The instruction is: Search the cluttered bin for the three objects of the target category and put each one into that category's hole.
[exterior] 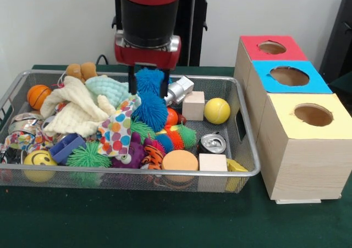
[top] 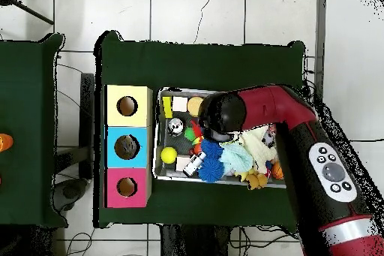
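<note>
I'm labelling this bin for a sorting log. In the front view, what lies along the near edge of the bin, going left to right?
Smiley ball → green spiky ball → purple plush toy → orange foam disc → wooden block → yellow piece in the corner.

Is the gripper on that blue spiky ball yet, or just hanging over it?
Not on it yet. In the front view the gripper seems to have its fingers either side of the blue spiky ball's upper lobe, but the overhead view shows the ball clear of the hand.

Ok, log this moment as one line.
gripper: open, above the bin, clear of spiky blue rubber ball | wire mesh bin: cluttered | red, blue, yellow-topped wooden hole boxes: beside bin, nothing seen in holes
</note>
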{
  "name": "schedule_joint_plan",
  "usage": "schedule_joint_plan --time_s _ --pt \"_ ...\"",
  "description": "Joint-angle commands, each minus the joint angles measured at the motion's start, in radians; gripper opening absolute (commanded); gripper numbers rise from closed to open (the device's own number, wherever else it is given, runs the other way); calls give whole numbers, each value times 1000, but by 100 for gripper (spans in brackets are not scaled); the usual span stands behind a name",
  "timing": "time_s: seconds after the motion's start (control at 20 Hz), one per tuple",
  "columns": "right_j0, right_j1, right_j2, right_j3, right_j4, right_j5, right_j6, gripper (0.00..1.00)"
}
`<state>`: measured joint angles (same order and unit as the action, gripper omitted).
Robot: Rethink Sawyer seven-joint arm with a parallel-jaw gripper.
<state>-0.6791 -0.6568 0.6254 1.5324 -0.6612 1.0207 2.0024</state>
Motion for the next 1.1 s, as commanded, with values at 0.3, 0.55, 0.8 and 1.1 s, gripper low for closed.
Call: schedule_joint_plan --time_s 0.3,0.55,0.8,1.1 --pt "-79 -40 88 -52 -5 177 -508 100" --pt "-55 -6 71 -51 -11 125 -458 100" --pt "-36 44 65 -33 1 65 -401 100" --pt "-2 31 56 -3 19 60 -331 100"
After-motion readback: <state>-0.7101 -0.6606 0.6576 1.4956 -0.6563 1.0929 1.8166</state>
